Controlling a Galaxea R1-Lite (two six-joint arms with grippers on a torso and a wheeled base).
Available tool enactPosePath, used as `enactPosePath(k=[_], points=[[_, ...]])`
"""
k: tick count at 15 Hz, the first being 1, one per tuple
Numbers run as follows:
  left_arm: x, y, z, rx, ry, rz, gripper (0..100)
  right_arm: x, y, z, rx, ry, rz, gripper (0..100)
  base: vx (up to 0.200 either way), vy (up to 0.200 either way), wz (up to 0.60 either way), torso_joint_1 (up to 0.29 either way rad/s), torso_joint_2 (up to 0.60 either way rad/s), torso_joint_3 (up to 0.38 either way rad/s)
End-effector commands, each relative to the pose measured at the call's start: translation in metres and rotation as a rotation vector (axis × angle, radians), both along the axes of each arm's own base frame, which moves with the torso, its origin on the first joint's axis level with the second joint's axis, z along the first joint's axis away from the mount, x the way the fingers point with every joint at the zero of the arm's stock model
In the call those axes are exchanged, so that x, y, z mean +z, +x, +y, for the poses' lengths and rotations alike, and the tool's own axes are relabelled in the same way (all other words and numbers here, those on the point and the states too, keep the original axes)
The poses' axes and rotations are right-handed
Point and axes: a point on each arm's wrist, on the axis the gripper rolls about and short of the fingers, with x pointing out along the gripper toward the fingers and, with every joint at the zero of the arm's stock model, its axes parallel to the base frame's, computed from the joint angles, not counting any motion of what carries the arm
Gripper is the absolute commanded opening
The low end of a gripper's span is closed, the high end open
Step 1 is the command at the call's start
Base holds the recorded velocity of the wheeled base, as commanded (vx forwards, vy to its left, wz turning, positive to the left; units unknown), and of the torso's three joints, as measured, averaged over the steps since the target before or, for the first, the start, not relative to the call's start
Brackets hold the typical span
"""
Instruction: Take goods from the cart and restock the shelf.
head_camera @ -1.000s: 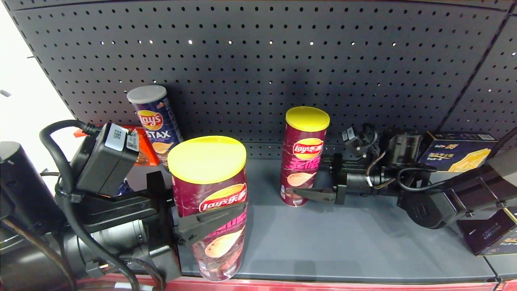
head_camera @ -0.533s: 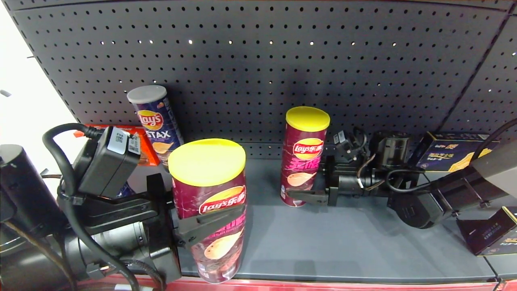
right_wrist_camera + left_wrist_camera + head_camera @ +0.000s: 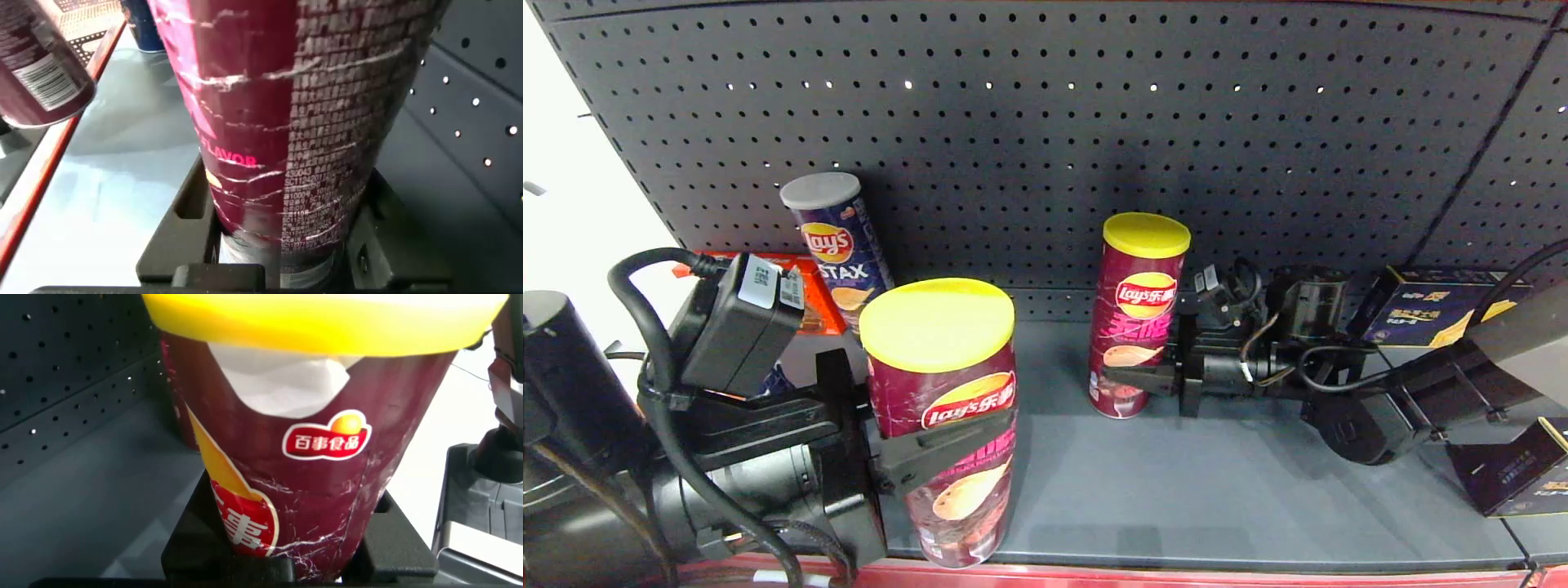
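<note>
Right arm, change: it has slid in toward the far maroon can (image 3: 1143,302), so its tool now sits closer around the can's lower half; the can's foot has stayed on the same spot. The left arm and its load have barely shifted.
Left tool (image 3: 294,551): clamped around the middle of the near maroon can (image 3: 939,384), one finger across the front of the label.
Near maroon can: upright, yellow lid on, at the front lip of the shelf (image 3: 1241,490); whether its base rests on the deck cannot be told.
Right tool (image 3: 1131,371): fingers on either side of the far maroon can, low on the body; holding it, by the look of the wrist view.
Far maroon can: upright, mid-shelf, base apparently on the deck.
Blue can (image 3: 837,245): back left, against the pegboard (image 3: 1045,122), leaning slightly.
Orange box (image 3: 813,302): just beside the blue can, at the back.
Dark boxes (image 3: 1445,310): right end of the shelf.
Progress, judged: both cans have reached the shelf. Left to do: bring the far one forward beside the near one and let it go.
</note>
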Motion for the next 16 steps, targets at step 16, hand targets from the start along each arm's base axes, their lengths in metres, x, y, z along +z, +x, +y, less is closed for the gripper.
enactPosePath(k=[16], points=[[0.003, 0.001, 0.0, 0.003, -0.007, -0.011, 0, -0.008, -0.151, -0.023, -0.057, -0.017, -0.008, 0, 0.0, 0.0, 0.0, 0.0, 0.0, 0.0]])
